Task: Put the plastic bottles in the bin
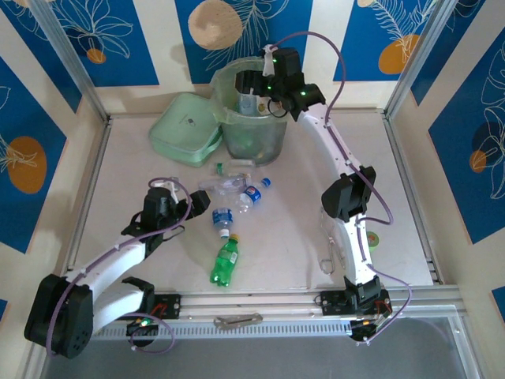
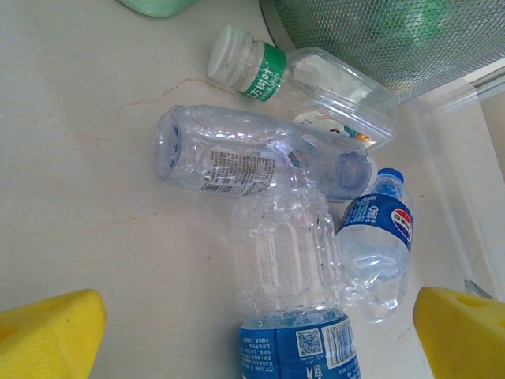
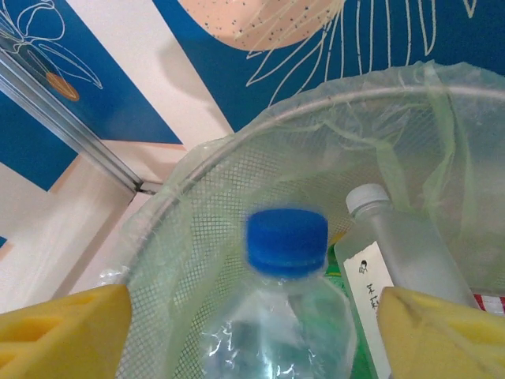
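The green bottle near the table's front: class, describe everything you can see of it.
The green bottle is small, translucent green plastic with a yellow cap. It lies on its side near the front of the table, cap pointing to the far side. A clear blue-labelled bottle lies just beyond its cap; contact there is unclear.

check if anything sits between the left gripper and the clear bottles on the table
Nothing visible does. The left gripper is open and the clear bottles lie straight ahead of it, the nearest one lying beyond and below its fingers.
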